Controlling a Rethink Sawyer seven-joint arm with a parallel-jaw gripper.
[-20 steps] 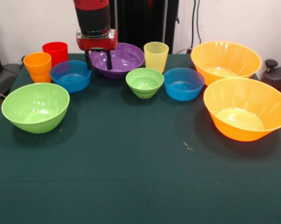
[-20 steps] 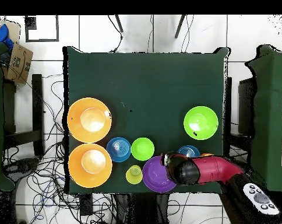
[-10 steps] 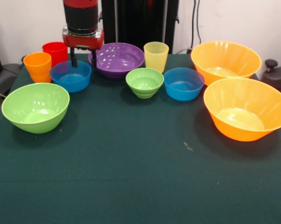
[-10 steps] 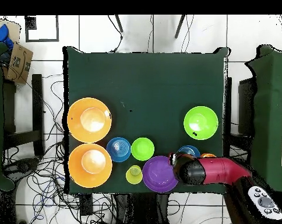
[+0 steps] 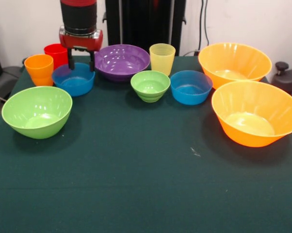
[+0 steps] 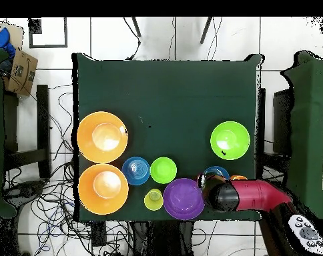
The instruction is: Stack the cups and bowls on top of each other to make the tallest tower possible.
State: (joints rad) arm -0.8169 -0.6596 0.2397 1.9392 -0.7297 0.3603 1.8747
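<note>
Zero stacking done: every cup and bowl sits apart on the bench, no tower started, so the whole build is left. The pincer hangs over the right rim of a small blue bowl, fingers spread and empty, one finger either side of the rim's right edge as far as the front view shows; likely lining up a grasp on it. Just beside the pincer on one side is the purple bowl; on the other, the red cup and orange cup. Nearer the camera than the pincer sits the large green bowl. Farther along past the purple bowl: the yellow cup, small green bowl, second small blue bowl, and well away the two big orange bowls.

Versus a second ago: the pincer has slid sideways off the purple bowl and now sits over the blue one; the overhead view shows the arm shifted the same way. The fingers were spread then too. No cup or bowl has moved.
</note>
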